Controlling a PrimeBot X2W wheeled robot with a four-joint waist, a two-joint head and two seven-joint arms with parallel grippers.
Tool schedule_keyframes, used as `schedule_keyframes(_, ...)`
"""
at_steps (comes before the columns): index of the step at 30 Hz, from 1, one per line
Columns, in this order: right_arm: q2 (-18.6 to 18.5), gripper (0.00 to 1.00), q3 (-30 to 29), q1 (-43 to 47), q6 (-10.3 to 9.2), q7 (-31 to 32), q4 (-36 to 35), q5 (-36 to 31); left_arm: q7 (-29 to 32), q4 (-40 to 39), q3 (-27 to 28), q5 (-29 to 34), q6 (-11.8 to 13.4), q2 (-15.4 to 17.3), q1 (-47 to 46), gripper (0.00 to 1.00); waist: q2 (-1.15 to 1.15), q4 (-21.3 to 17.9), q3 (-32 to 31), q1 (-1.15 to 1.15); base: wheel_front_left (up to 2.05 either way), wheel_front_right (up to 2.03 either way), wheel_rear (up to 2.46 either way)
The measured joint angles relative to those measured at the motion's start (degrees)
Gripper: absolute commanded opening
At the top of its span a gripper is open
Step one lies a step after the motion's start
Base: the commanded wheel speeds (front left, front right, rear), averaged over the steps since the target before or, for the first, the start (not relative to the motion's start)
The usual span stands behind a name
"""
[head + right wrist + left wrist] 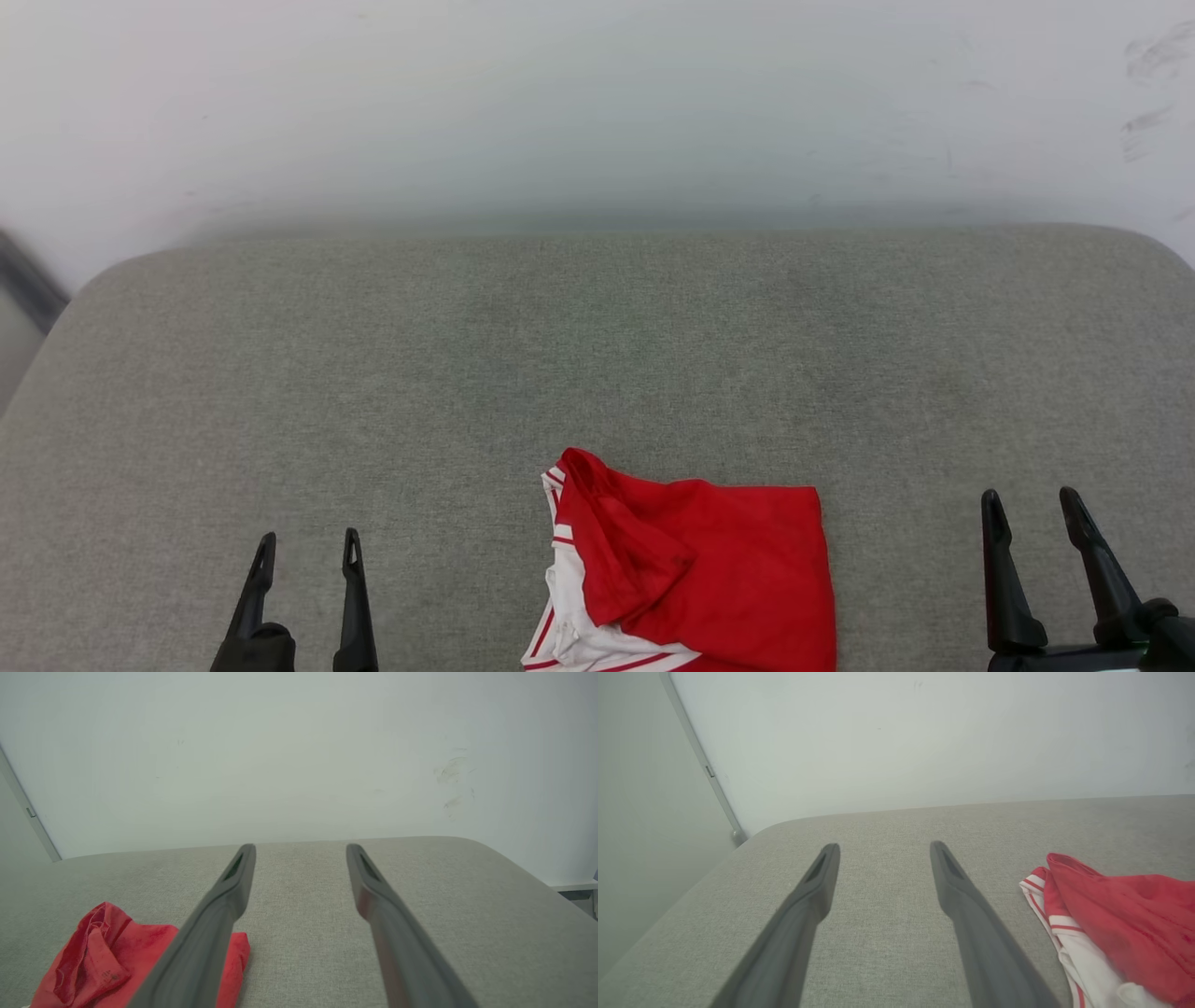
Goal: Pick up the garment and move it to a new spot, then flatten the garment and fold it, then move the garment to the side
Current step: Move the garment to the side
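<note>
You are looking down from the head camera at a wide bench [467, 373] covered in grey woven fabric, its far corners rounded, with a pale wall [597, 112] behind it. The garment [719, 569] lies crumpled at the near edge of the bench, about midway between the two arms, and its lower part runs off the bottom of the view. It shows mostly plain red cloth, with a white sleeve [569, 635] edged in red-and-white striped trim bunched along its left side. The left jaws rise from the lower left, their two dark fingers [352, 597] standing apart with nothing between them. The right jaws rise from the lower right, their fingers [1004, 579] likewise spread wide and empty. Neither pair touches the garment; bare grey fabric separates each from the cloth. From the left wrist, the fingers [971, 914] point across the bench [887, 933] and the garment [1125, 914] sits off to the right of them. From the right wrist, the garment [107, 961] lies at the lower left, partly hidden behind one finger [219, 910].
</note>
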Motion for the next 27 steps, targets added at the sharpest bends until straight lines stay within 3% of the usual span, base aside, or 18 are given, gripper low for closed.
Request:
schedule_keyframes(11, -0.14, 1.0, 0.05, -2.81, 0.0, -0.01, -0.81, -1.08, 0.0, 0.02, -0.21, -0.33, -0.59, 0.04, 0.62, 1.0, 0.0, 0.22, 0.22, 0.0, 0.0, 0.0, 0.0)
schedule_keyframes(18, -9.13, 1.0, 4.09, -13.6, 0.0, 1.18, 0.0, -0.41, 0.0, -0.05, -0.19, -0.33, -0.54, -0.02, 0.69, 1.0, 0.0, -0.03, 0.53, 0.01, 0.0, 0.0, 0.0)
schedule_keyframes(21, -14.12, 1.0, 8.23, -19.12, 0.0, 8.47, 0.87, 3.59, 0.0, 0.01, -0.35, -0.33, -0.53, -0.05, 0.67, 1.0, 0.0, 0.13, 0.86, 0.0, 0.0, 0.0, 0.0)
schedule_keyframes(27, -23.37, 1.0, 16.18, -25.91, 0.01, 34.03, 2.44, 18.82, 0.0, 0.13, -0.78, -0.42, -0.63, -0.2, -0.54, 1.0, 0.0, 0.85, 2.25, 0.01, 0.0, 0.0, 0.0)
